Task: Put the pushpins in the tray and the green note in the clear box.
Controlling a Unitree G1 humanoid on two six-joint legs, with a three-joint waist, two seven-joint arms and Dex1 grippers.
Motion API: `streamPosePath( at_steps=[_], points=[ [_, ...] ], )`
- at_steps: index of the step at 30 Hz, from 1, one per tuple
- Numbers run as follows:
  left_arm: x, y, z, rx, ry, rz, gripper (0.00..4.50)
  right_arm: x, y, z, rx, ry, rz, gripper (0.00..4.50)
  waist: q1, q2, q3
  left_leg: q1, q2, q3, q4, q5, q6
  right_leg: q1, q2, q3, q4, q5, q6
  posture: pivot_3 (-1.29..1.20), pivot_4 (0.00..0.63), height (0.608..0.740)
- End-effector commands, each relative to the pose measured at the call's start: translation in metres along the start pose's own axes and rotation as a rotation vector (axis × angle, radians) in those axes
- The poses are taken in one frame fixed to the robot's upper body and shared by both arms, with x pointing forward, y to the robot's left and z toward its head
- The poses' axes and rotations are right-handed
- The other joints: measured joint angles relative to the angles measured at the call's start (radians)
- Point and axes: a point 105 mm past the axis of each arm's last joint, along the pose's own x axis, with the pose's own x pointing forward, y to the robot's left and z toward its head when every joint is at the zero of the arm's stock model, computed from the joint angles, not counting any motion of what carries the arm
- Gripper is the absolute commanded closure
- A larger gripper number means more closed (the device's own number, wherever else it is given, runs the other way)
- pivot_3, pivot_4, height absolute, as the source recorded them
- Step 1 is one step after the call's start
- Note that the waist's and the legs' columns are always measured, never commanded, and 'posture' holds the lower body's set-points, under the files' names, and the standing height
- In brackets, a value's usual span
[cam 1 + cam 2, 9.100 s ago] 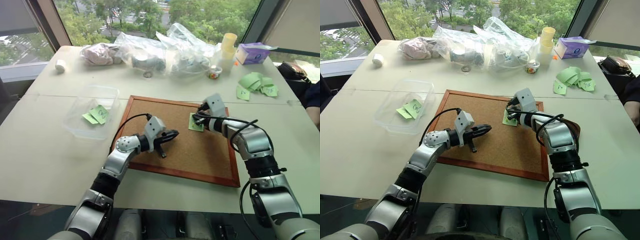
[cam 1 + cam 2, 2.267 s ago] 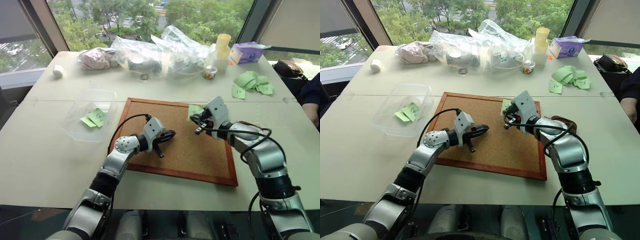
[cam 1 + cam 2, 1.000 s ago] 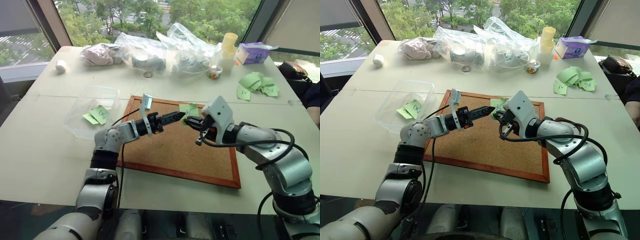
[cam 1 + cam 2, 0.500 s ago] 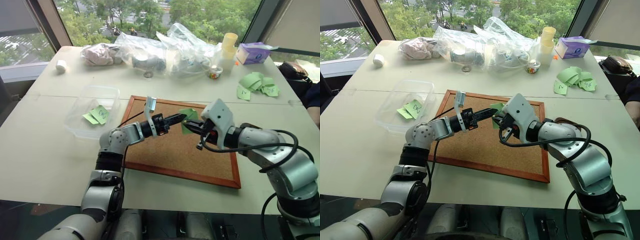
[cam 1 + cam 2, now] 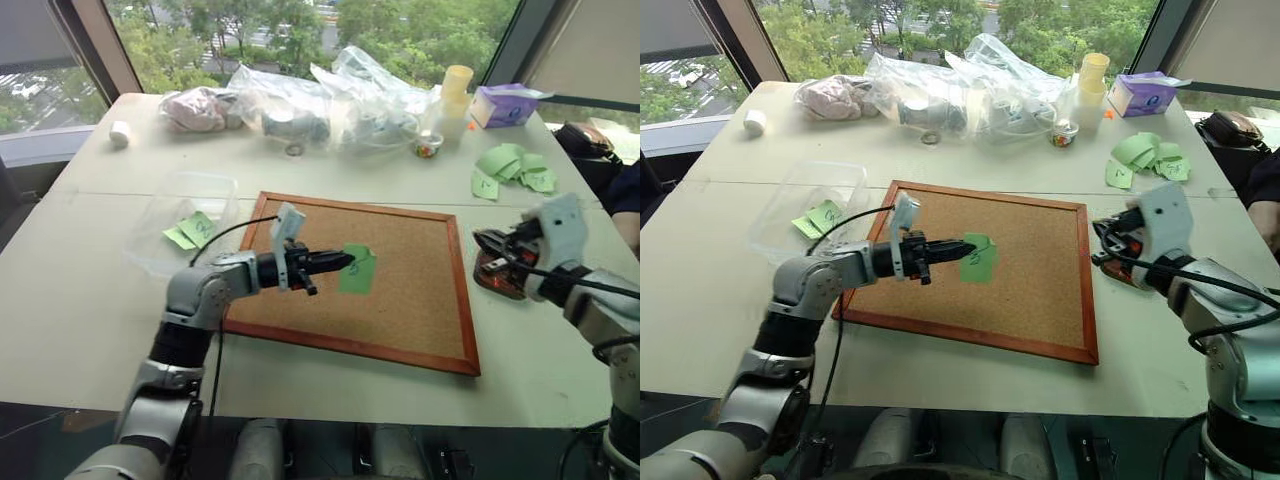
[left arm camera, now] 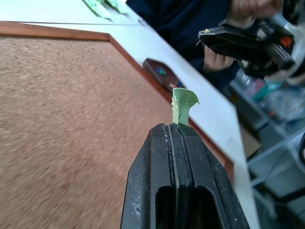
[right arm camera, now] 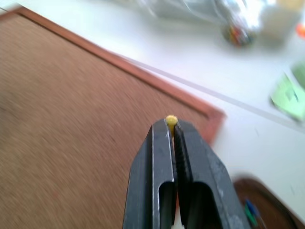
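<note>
Your green note (image 5: 357, 268) is thin, limp paper, pinched by one edge in the left gripper (image 5: 340, 263) over the cork board (image 5: 420, 300); carry it gently to the clear box (image 5: 222, 186) at far left. Right gripper (image 7: 170, 125) is clamped on a yellow pushpin (image 7: 171, 120), near the tray (image 7: 259, 202).

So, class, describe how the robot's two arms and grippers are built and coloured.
Both arms are silver-grey metal segments joined by black joints, with a thin black cable looping outside each. Each wrist carries a pale grey, boxy camera housing. The left gripper and right gripper each have two narrow black fingers with slotted, scuffed surfaces.
</note>
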Motion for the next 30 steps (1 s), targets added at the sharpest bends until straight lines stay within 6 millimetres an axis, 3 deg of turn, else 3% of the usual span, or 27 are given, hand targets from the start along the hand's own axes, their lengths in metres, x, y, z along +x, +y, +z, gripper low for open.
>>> streamPosePath(
  at_steps=[1, 10, 15, 18, 25, 27, 30],
  points=[
    [-0.015, -0.010, 0.001, 0.142, 0.053, -0.023, 4.46, -0.008, -0.027, -0.008, 0.004, 0.024, -0.112, 4.50, -0.001, 0.000, 0.000, 0.000, 0.000, 0.000, 0.000, 0.000, 0.000, 0.000, 0.000, 0.000, 0.000, 0.000, 0.000, 0.00, 0.150, 0.740],
    [-0.044, -0.010, 0.015, 0.309, 0.095, 0.014, 4.46, 0.006, -0.048, -0.044, 0.079, 0.093, -0.178, 4.50, 0.004, 0.000, 0.000, 0.000, 0.000, 0.000, 0.000, 0.000, 0.000, 0.000, 0.000, 0.000, 0.000, 0.000, 0.000, 0.00, 0.150, 0.740],
    [-0.052, -0.007, 0.040, 0.354, 0.020, 0.076, 4.46, 0.015, -0.054, -0.055, 0.096, 0.111, -0.201, 4.50, 0.003, 0.000, 0.000, 0.000, 0.000, 0.000, 0.000, 0.000, 0.000, 0.000, 0.000, 0.001, 0.000, 0.000, 0.000, 0.00, 0.150, 0.740],
    [-0.059, 0.000, 0.056, 0.386, -0.022, 0.144, 4.50, 0.021, -0.052, -0.054, 0.101, 0.106, -0.184, 3.55, 0.002, 0.000, 0.000, 0.000, 0.000, 0.001, 0.000, 0.000, 0.000, 0.000, 0.000, 0.001, 0.000, 0.000, 0.000, 0.00, 0.150, 0.740],
    [-0.076, 0.021, 0.073, 0.432, -0.065, 0.280, 4.50, 0.023, -0.051, -0.048, 0.072, 0.093, -0.173, 0.04, 0.002, 0.000, 0.000, 0.000, 0.000, 0.002, 0.000, 0.000, -0.001, 0.000, 0.001, 0.000, 0.001, 0.000, 0.000, 0.00, 0.150, 0.740],
    [-0.082, 0.028, 0.078, 0.454, -0.075, 0.328, 4.50, 0.021, -0.043, -0.037, 0.065, 0.063, -0.127, 0.04, 0.003, 0.001, 0.000, 0.000, 0.000, 0.003, 0.000, 0.000, -0.001, 0.000, 0.001, 0.000, 0.000, 0.000, 0.000, 0.00, 0.150, 0.740],
    [-0.097, 0.046, 0.091, 0.497, -0.104, 0.459, 4.50, 0.020, -0.009, -0.010, 0.057, -0.024, 0.065, 0.04, 0.003, 0.001, 0.000, 0.000, 0.000, 0.003, 0.000, 0.001, -0.001, 0.000, 0.001, 0.000, 0.000, 0.000, 0.000, 0.00, 0.150, 0.740]
  ],
)
